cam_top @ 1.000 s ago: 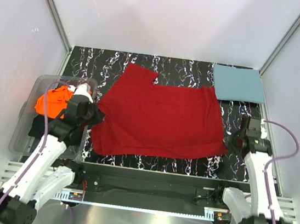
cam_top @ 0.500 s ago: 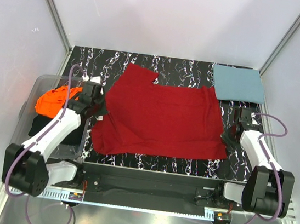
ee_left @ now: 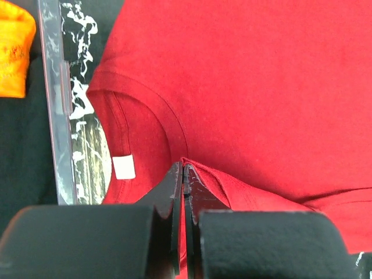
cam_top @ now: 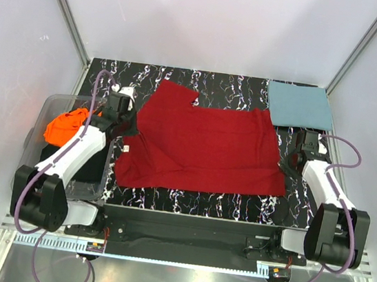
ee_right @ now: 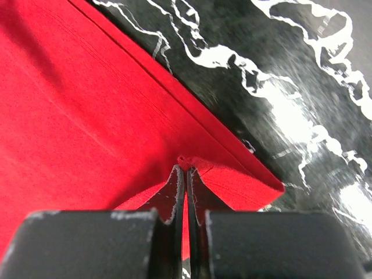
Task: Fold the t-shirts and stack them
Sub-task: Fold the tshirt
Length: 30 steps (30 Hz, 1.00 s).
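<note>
Red t-shirt (cam_top: 202, 146) lay spread flat on the table (cam_top: 250, 97), long axis left-right, spanning both arms. Left fingers (ee_left: 168, 189) were clenched on a cloth fold at the collar end. Right fingers (ee_right: 168, 195) were clenched on the hem end by the near corner. Cloth lay inward from each. Teal t-shirt (cam_top: 299, 105) sat folded far right, orange t-shirt (cam_top: 65, 127) in the bin (cam_top: 27, 161).
</note>
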Each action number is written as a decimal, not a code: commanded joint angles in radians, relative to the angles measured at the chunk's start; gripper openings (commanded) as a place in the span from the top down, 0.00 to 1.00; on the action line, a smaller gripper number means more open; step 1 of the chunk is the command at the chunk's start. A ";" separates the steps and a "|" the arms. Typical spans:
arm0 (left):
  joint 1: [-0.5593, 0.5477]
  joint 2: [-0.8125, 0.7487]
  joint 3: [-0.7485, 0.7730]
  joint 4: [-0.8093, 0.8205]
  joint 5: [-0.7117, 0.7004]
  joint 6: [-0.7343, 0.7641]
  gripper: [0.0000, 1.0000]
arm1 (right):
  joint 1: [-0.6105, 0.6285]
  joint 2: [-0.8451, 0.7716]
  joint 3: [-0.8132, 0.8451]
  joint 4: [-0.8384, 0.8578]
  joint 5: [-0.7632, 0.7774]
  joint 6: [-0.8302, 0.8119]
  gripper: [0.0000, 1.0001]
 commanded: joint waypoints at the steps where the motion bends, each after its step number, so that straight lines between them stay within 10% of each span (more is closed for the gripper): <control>1: 0.011 0.033 0.060 0.029 -0.026 0.038 1.00 | -0.004 0.049 0.060 0.058 -0.005 -0.032 1.00; 30: 0.058 0.102 0.112 0.007 -0.071 -0.022 1.00 | -0.006 0.180 0.146 0.075 0.004 -0.052 1.00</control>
